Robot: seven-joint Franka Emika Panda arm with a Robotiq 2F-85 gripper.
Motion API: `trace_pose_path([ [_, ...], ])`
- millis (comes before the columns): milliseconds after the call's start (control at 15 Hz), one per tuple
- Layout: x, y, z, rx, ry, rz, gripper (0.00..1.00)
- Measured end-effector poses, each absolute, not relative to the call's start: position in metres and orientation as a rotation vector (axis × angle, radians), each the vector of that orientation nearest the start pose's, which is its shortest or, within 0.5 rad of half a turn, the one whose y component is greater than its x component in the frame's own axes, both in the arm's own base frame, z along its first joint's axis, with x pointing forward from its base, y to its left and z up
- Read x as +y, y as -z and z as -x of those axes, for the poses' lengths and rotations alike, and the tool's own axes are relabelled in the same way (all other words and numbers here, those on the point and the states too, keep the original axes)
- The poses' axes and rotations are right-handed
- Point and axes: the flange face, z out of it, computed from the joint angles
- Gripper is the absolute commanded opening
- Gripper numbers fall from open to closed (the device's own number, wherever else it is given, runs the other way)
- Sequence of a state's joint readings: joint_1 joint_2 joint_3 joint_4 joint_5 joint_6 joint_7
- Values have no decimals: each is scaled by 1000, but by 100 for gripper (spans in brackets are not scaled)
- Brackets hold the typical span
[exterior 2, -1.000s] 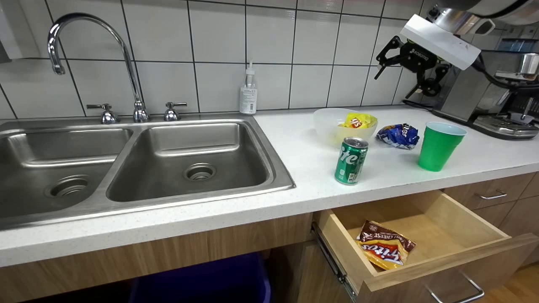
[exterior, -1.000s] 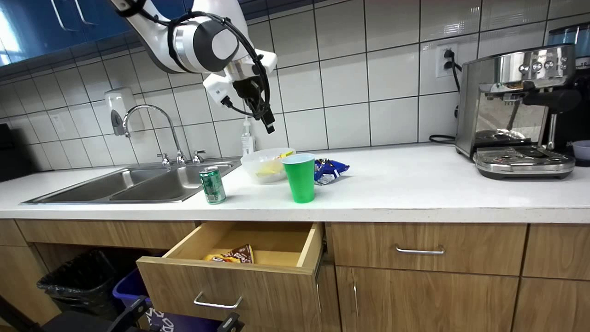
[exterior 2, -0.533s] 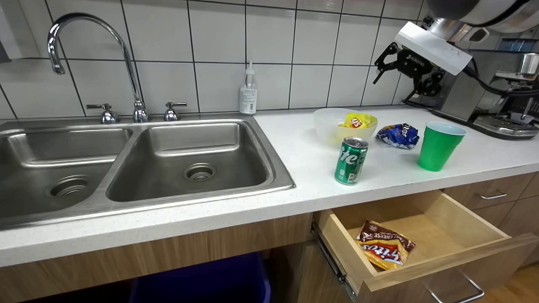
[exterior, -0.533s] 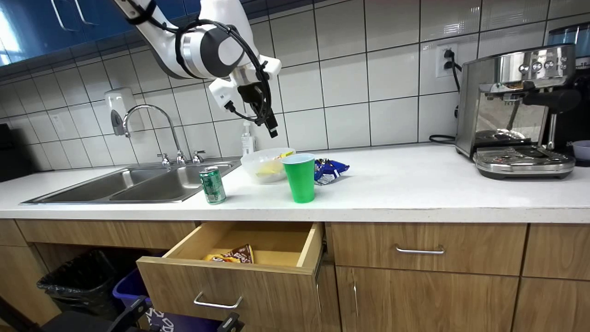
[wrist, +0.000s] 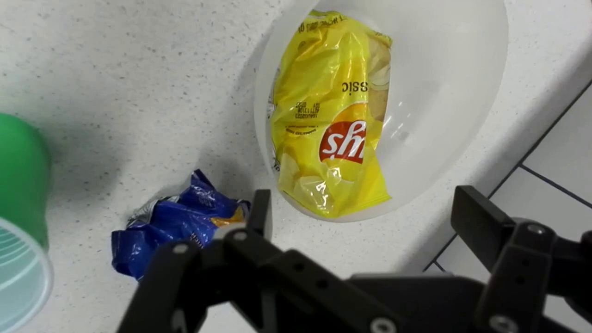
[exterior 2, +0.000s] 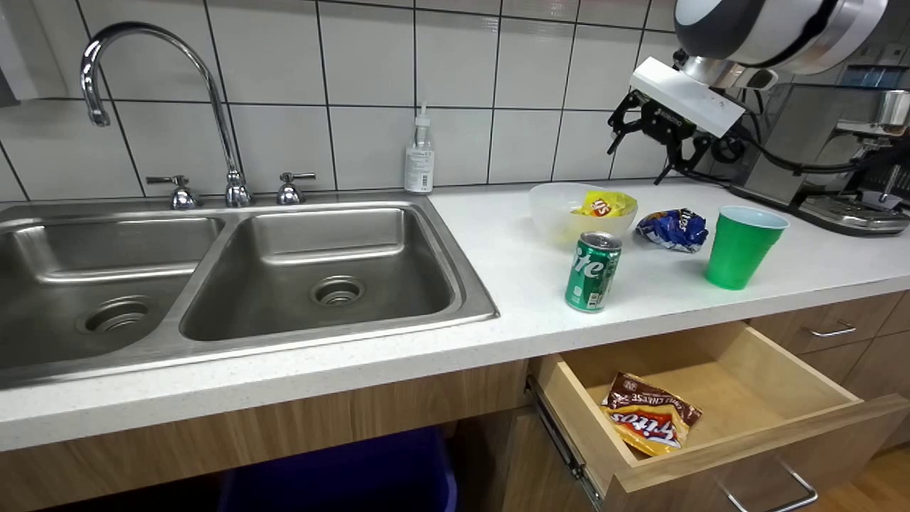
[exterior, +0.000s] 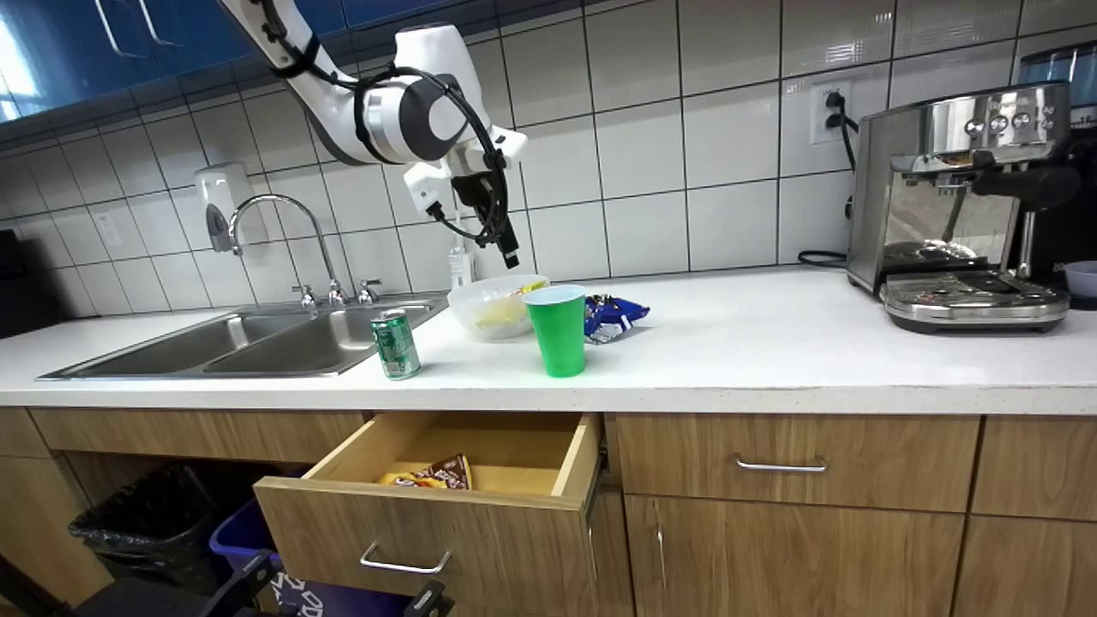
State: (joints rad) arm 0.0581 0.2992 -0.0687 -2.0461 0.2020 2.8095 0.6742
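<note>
Gripper (wrist: pixel 364 208): in the wrist view, fingers spread wide, nothing pinched between them.
Yellow chip bag (wrist: pixel 330 125): in the same view, lies inside the translucent bowl (wrist: pixel 471 101), against one wall.
Bowl rim: a finger coming down on it could tip or slide the bowl, which looks light.
Blue packet (wrist: pixel 173 226): on the counter (wrist: pixel 138 51), partly behind a finger; clearance is hard to judge from above, and a low pass might snag it.
Arm (exterior: pixel 403 111): in an exterior view, holds the gripper above the bowl, no contact showing.
Green cup (exterior: pixel 559 334): upright near the packet; probably light, it could topple under a sideways brush.
Soda can (exterior 2: pixel 593 274): in an exterior view, upright near the counter edge.
Drawer (exterior 2: pixel 768 438): pulled out below, a brown-and-gold bag (exterior 2: pixel 648 416) inside; a toppled can might drop in.
</note>
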Motion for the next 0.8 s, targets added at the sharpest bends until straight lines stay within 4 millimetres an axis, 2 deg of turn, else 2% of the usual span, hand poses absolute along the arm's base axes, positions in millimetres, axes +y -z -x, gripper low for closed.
trace_pose_path([
  [200,-6,-344,-645,1183,530,2604,100],
  [467,-3,-344,-663,1224,495,2597,100],
  [800,-4,-330,-680,1301,483,2588,100],
])
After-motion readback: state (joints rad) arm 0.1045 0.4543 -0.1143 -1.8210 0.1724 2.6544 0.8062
